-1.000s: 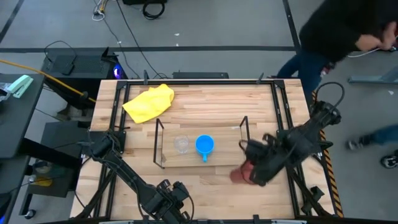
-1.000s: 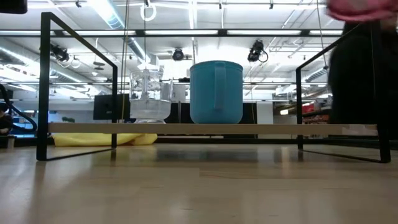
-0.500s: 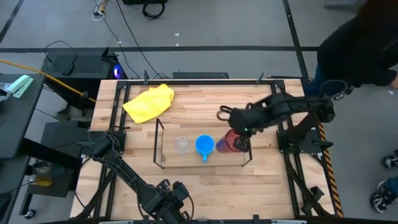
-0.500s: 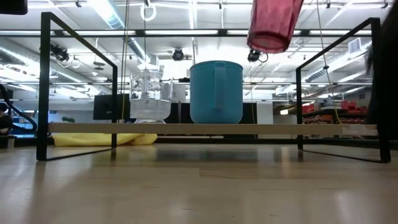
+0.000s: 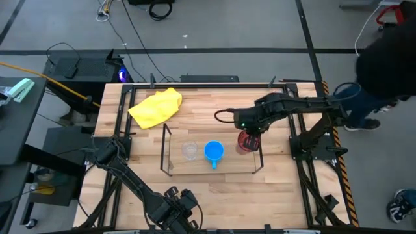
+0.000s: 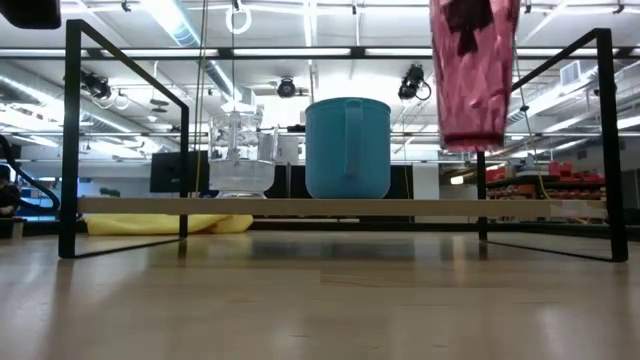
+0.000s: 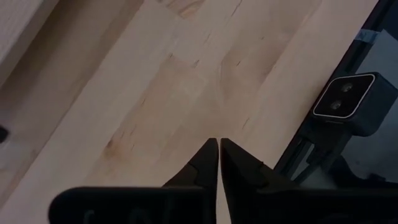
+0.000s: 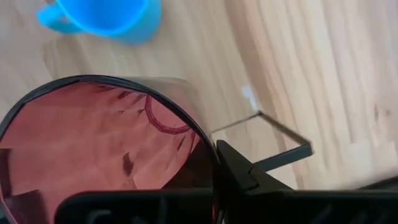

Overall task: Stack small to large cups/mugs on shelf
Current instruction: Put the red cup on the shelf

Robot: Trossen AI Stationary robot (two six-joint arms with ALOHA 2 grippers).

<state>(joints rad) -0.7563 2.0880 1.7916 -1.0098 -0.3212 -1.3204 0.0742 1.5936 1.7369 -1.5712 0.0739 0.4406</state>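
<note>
A dark red cup (image 5: 246,143) hangs from my right gripper (image 5: 247,132) over the right end of the black wire shelf (image 5: 166,151); in the low view the red cup (image 6: 474,80) is upright above the shelf's board (image 6: 150,207). A blue mug (image 5: 214,151) and a clear cup (image 5: 189,151) stand on their bases on the board, the blue mug (image 6: 347,150) in the middle and the clear cup (image 6: 240,155) at the left. My left gripper (image 7: 219,148) is shut and empty at the table's near edge. My right gripper holds the red cup by its rim (image 8: 208,146), one finger (image 8: 239,169) outside the wall and one showing dark through the wall from inside (image 6: 465,25). The fingers come from above, pointing down. The cup hangs upright, clear of the shelf board.
A yellow cloth (image 5: 156,106) lies at the table's far left. The shelf's right end frame (image 8: 283,149) stands close beside the red cup. Black rails (image 5: 291,110) run along the table's edges. A person (image 5: 383,65) stands beyond the far right corner.
My right gripper has carried the red cup from the table's near right toward the far edge, to the shelf's right end. The cup was tilted half a second ago; it now hangs upright and lower, nearer the board.
</note>
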